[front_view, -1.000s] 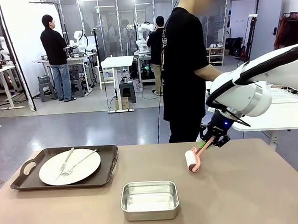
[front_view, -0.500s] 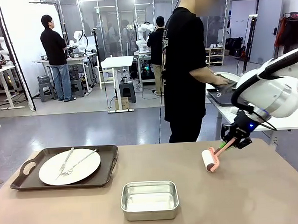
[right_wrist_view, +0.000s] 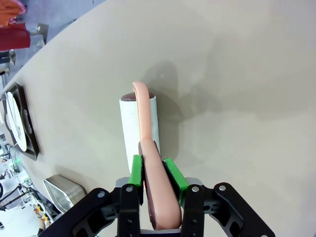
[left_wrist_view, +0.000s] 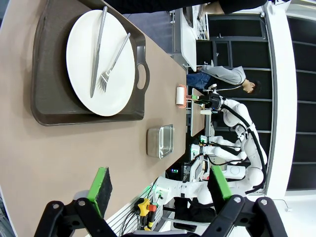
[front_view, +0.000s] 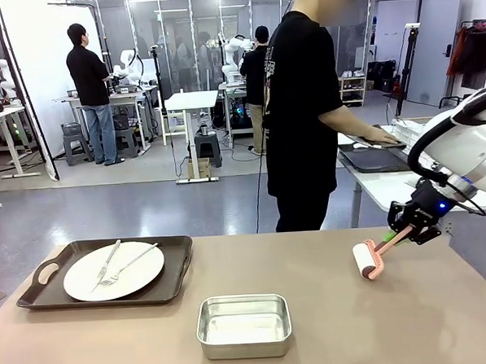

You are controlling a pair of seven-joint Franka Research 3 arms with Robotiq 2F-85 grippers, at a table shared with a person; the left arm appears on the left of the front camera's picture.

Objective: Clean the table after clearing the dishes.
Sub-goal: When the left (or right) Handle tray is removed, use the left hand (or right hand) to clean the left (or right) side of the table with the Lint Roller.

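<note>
tray [front_view: 176, 265] at L, steel pan [front_view: 243, 300] near ctr, table [front_view: 413, 320] bare near-R

Brightness: you get a bright, evenly lit room in the front view, and the table [front_view: 397, 321] carries no hard shadows.
Shadows: in the right wrist view you see one soft grey shadow just up and right of the lint roller [right_wrist_view: 129, 128].
Glare: the steel pan [front_view: 244, 329] gives you a pale sheen; the white plate [left_wrist_view: 79, 54] looks almost washed out.
Distortion: both wrist views bend the table's edge into a curve.
Focus: your front view is sharp throughout.
</note>
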